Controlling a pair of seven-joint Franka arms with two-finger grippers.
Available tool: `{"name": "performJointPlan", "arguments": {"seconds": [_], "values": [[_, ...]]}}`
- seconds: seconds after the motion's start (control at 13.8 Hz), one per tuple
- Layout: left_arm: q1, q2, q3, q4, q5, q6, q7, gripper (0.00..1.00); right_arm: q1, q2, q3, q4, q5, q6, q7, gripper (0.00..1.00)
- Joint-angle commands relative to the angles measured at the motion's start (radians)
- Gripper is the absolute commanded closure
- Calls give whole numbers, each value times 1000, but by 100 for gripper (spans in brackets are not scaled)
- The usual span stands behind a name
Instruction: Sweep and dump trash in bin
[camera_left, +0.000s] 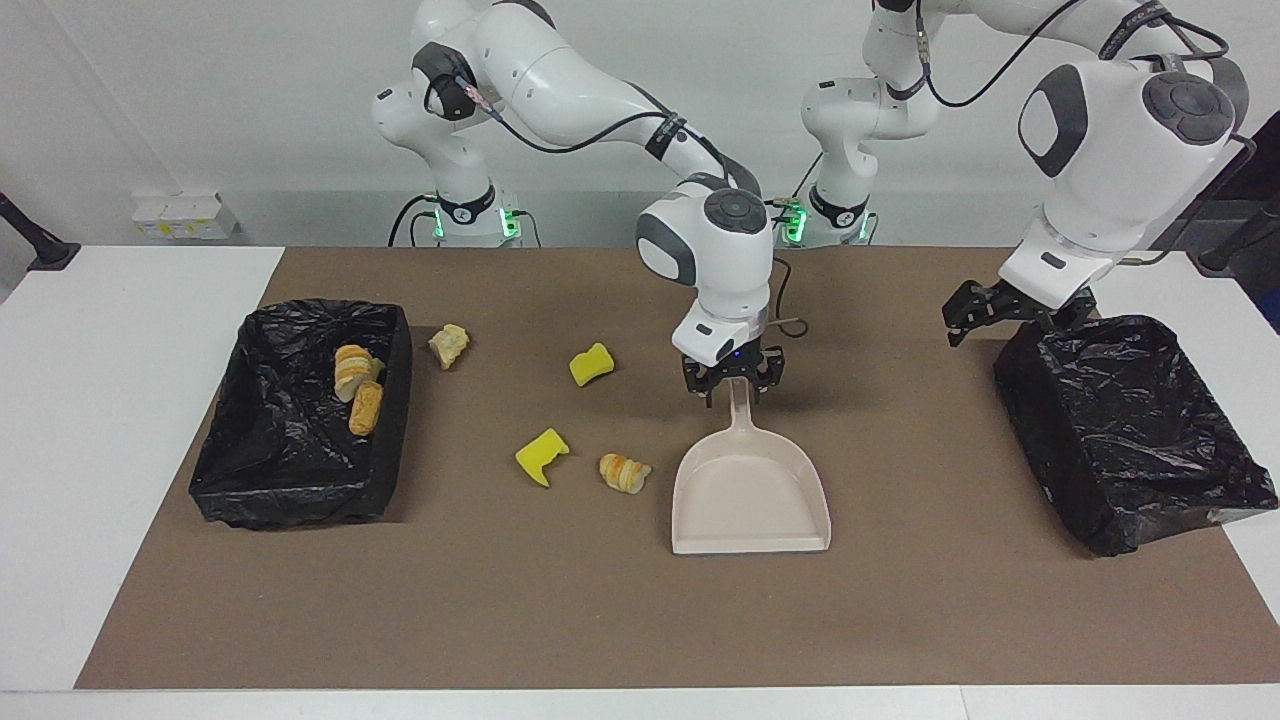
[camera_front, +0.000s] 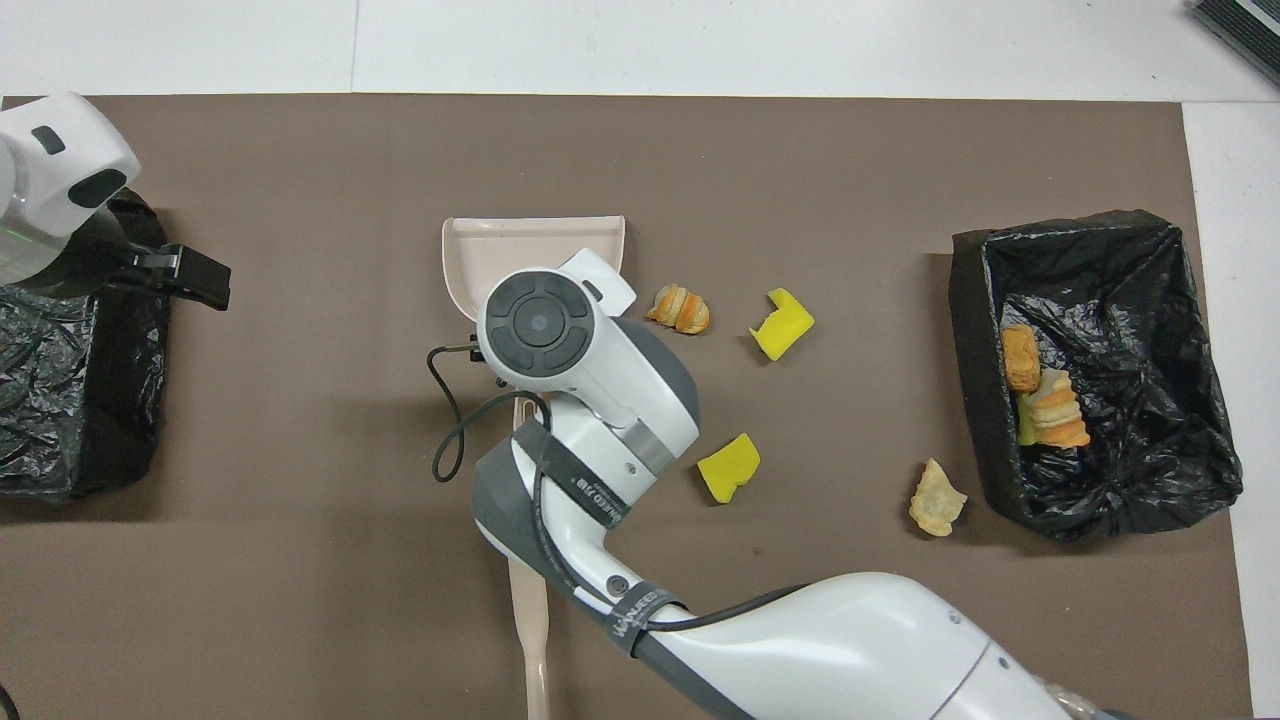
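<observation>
I count two black-lined bins, one dustpan and seven bits of trash. The bin (camera_left: 300, 500) at the right arm's end of the table holds two golden bread lumps (camera_left: 357, 390) and a greenish-yellow sliver (camera_front: 1025, 428). Loose on the brown mat (camera_left: 560, 620) lie a pale lump (camera_left: 449, 345) beside that bin, two bright yellow sponge chunks (camera_left: 591, 364), and a striped golden lump (camera_left: 624, 472) beside the beige dustpan (camera_left: 750, 500) mid-table. The right gripper (camera_left: 733, 388) straddles its handle, fingers apart. The left gripper (camera_left: 962, 318), fingers apart, hovers by the second bin (camera_left: 1130, 440).
</observation>
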Motion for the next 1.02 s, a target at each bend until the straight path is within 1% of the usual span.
{"name": "performJointPlan", "arguments": {"seconds": [0.0,0.15,0.29,0.44,0.51,0.58,0.65,0.8,0.95], "values": [[-3,28,-11,-22,-21,79,11,0,-128,-147,9,-63,30,-42,-41,0],[-42,65,-17,-35,-27,130,9,0,-214,-249,9,-109,28,-73,-43,0],[-101,91,-16,-70,-29,196,-2,0,-265,-303,8,-114,27,-117,-51,0],[-173,88,-16,-148,-29,268,-58,0,-332,-361,8,-114,25,-178,-105,0],[-223,85,-16,-191,-29,311,-136,0,-363,-395,8,-113,27,-218,-159,0],[-268,82,-16,-229,-29,343,-202,0,-397,-430,9,-114,27,-273,-214,0],[-300,79,-16,-273,-29,390,-233,0,-426,-468,11,-116,28,-354,-257,0],[-368,77,-16,-352,-29,496,-310,0,-444,-540,9,-125,30,-467,-291,0],[-424,65,-16,-413,-29,550,-423,0,-444,-618,11,-186,31,-524,-299,0]]}}
